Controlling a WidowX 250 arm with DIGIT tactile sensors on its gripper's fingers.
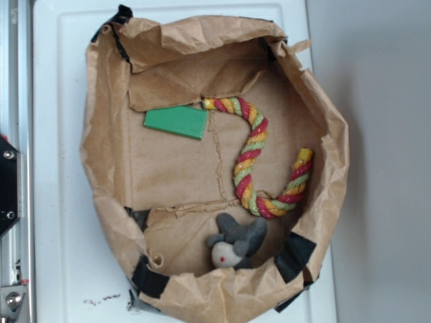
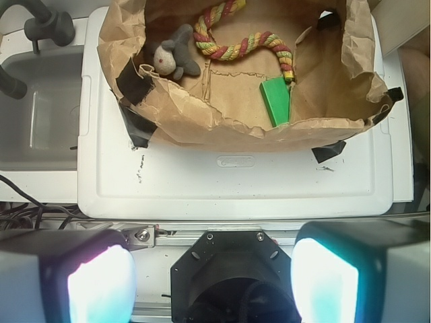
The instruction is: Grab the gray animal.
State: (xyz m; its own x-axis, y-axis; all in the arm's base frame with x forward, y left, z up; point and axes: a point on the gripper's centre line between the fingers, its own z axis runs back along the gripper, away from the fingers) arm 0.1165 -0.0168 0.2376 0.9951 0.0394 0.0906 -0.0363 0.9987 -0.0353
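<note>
I see a dark gray mouse (image 1: pixel 236 243) with a pale, red-dotted face, beside it a red, yellow and green striped rope (image 1: pixel 252 156), a green block (image 1: pixel 176 122), brown paper (image 1: pixel 175 161).

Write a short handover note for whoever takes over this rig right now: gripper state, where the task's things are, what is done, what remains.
Gripper: open, empty, held back outside the paper-lined bin.
Gray animal: lies in the bin against its wall, beside a black tape patch, close to the coloured rope. A green block lies apart from it.
Done: nothing grasped.
Left: move over the bin, descend on the animal, close, lift.
</note>
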